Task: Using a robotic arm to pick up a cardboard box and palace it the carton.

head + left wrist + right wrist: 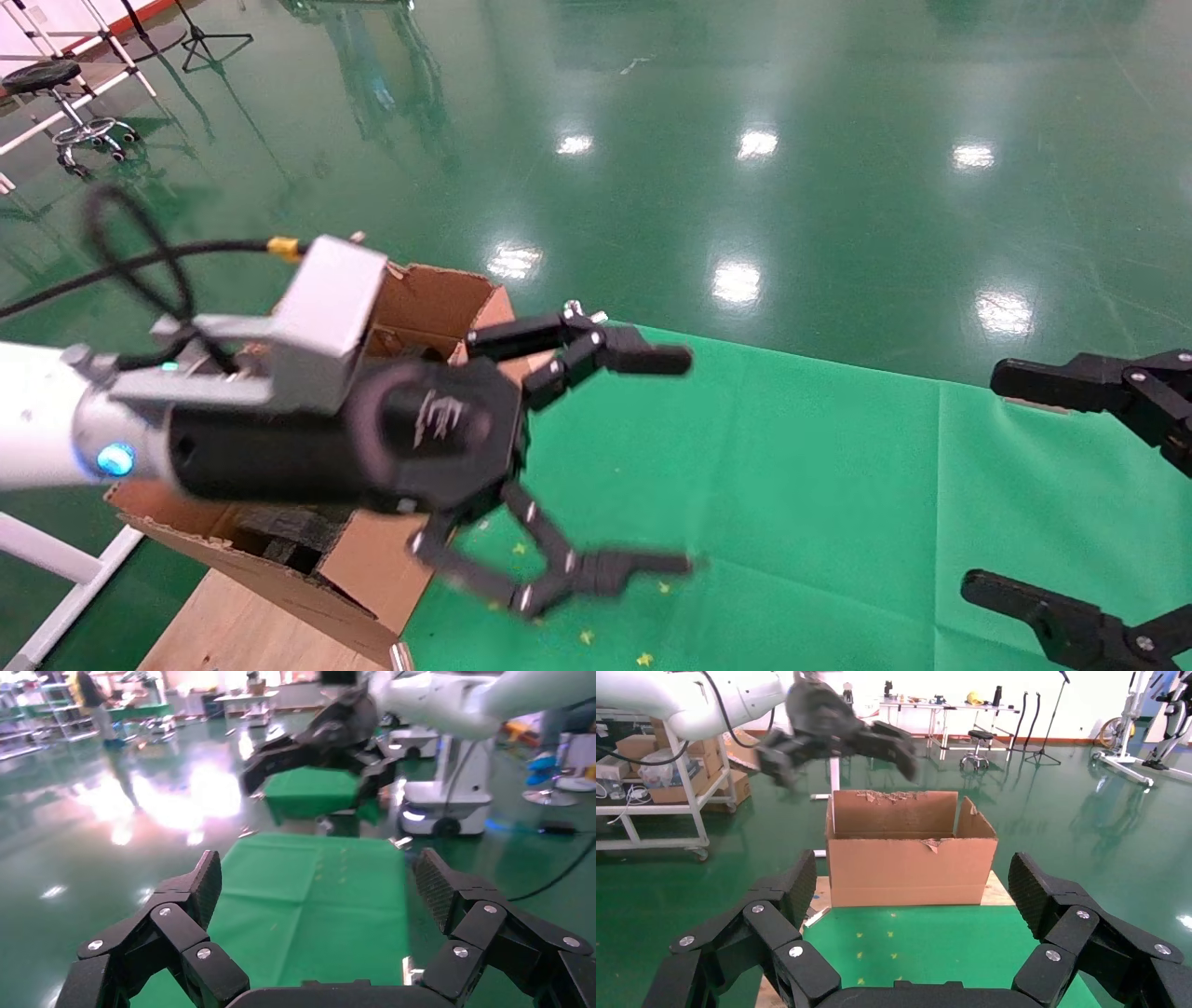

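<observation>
Carton point(279, 559) sits just beside my left gripper point(684, 457), fingers spread and empty, apparently for release; right gripper point(1024, 485) waits splayed, well apart.

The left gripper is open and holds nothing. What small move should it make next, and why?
Probably swing the left gripper away from the carton and out over the green cloth to look for the box. It hangs open and empty beside the carton, and no small box shows in any view. The right gripper is open at the cloth's right edge.
</observation>
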Available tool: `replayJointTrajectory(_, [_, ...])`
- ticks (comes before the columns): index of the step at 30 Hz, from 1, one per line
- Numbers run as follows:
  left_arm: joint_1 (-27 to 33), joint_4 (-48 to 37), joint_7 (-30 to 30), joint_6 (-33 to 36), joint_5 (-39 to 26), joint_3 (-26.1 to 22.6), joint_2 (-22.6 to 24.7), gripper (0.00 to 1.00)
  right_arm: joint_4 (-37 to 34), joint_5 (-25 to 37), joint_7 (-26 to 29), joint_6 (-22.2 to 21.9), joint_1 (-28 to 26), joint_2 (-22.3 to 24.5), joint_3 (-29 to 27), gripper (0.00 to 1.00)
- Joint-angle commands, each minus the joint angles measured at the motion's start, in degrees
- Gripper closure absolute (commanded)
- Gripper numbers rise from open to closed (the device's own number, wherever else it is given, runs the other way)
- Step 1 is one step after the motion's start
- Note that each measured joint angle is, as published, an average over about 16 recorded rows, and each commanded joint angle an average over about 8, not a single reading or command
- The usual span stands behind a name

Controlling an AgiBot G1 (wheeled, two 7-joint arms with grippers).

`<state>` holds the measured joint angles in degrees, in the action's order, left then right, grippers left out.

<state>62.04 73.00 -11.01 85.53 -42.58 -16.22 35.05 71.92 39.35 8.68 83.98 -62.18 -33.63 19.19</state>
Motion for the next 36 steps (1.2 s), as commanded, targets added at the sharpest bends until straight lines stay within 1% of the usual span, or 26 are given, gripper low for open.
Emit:
replayJointTrajectory(1, [-1.25,1.54,0.44,0.48,1.87,0.49,-0.06,0.00,0.00,0.00,0.00,0.00,0.00,0.00,0.00,0.00])
replayJointTrajectory(5, [-1.90,2.30,0.60,0.77,2.88,0.78,-0.10,0.00,-0.01,-0.01,0.00,-0.01,0.01,0.00,0.00,0.00])
replayJointTrajectory(36, [-0.47,0.54,0.25,0.15,0.70,0.21,-0.03,0.00,-0.01,-0.01,0.00,-0.01,0.01,0.01,0.00,0.00])
